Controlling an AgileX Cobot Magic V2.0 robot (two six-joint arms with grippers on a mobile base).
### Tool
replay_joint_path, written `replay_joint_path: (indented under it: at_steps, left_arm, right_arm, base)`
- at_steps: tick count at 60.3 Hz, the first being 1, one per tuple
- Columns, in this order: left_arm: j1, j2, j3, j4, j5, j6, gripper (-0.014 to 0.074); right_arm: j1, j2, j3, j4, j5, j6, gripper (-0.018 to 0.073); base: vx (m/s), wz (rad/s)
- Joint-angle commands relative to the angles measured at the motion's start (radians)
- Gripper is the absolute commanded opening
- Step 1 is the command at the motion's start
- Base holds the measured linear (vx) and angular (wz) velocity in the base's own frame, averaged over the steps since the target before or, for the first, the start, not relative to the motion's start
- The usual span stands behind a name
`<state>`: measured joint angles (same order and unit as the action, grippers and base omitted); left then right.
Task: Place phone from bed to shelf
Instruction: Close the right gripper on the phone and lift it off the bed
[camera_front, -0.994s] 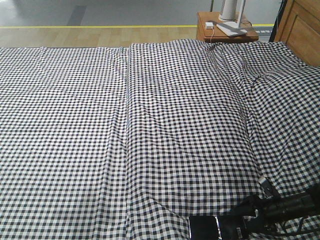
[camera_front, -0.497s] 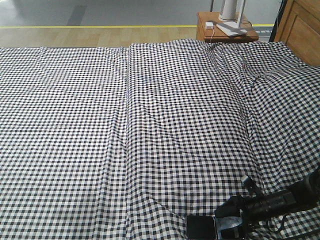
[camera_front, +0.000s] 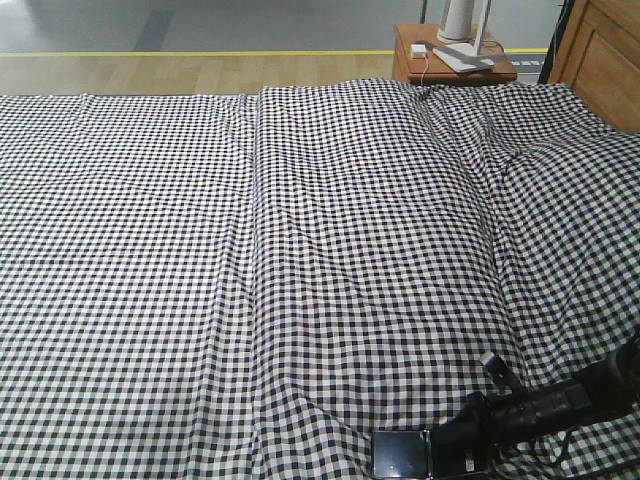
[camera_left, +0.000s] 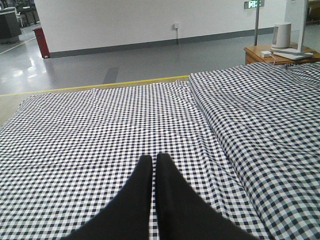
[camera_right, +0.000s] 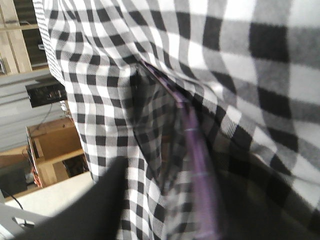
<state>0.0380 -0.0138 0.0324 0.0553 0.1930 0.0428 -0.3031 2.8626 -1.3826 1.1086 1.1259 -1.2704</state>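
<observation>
Right gripper (camera_front: 447, 455) at the phone (camera_front: 400, 455) — clamped or not, I cannot tell; item flat at the bed's near edge (camera_front: 300, 250), thin, stiff, glossy, probably slippery — I would pinch its long edges.

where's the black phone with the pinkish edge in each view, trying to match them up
Front-facing: the thin glossy black rectangular phone lies at the bottom edge, right of centre, on the black-and-white gingham bed.
Left wrist: not in it; only the bed, the shut left gripper and the room beyond.
Right wrist: centre, close up and edge-on, its pinkish edge running diagonally.
Shared landmark: the gingham sheet.
</observation>
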Motion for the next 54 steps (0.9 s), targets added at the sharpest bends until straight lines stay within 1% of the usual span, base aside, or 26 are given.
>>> replay_joint_path:
  at_steps: [1,5,15,22,26,30,33,54]
  left_arm:
    - [0.000,-0.011,-0.026,-0.005,-0.071,-0.004,0.0001]
    - [0.000,-0.011,-0.026,-0.005,-0.071,-0.004,0.0001]
    - [0.000,-0.011,-0.026,-0.005,-0.071,-0.004,0.0001]
    - [0.000,-0.011,-0.026,-0.005,-0.071,-0.004,0.0001]
    - [0.000,-0.011,-0.026,-0.005,-0.071,-0.004,0.0001]
    - [0.000,-0.011,-0.026,-0.005,-0.071,-0.004,0.0001]
    - [0.000,-0.011,-0.026,-0.005,-0.071,-0.004,0.0001]
    - [0.000,-0.011,-0.026,-0.005,-0.071,-0.004,0.0001]
  right_arm:
    - [0.003,-0.050,-0.006,-0.005,0.100,-0.019,0.0088]
    - [0.003,-0.050,-0.006,-0.006,0.100,-0.019,-0.0016]
    - [0.003,-0.061,-0.006,-0.003,0.108,-0.019,-0.0009]
    - [0.003,-0.087,-0.005,0.001,0.166,-0.036,-0.0008]
    - [0.003,-0.116,0.000,-0.009,0.166,-0.015,-0.0008]
    - [0.003,-0.155,0.012,-0.017,0.166,0.017,-0.0008]
    - [0.003,-0.183,0.024,-0.017,0.166,0.023,-0.0008]
    - [0.003,-0.468,0.184,-0.008,0.166,0.016,-0.0001]
  base:
    - [0.00,0.00]
    - [0.00,0.00]
    - [0.00,0.00]
    - [0.00,0.00]
    - [0.00,0.00]
    - [0.00,0.00]
    - [0.00,0.00]
    - [0.00,0.00]
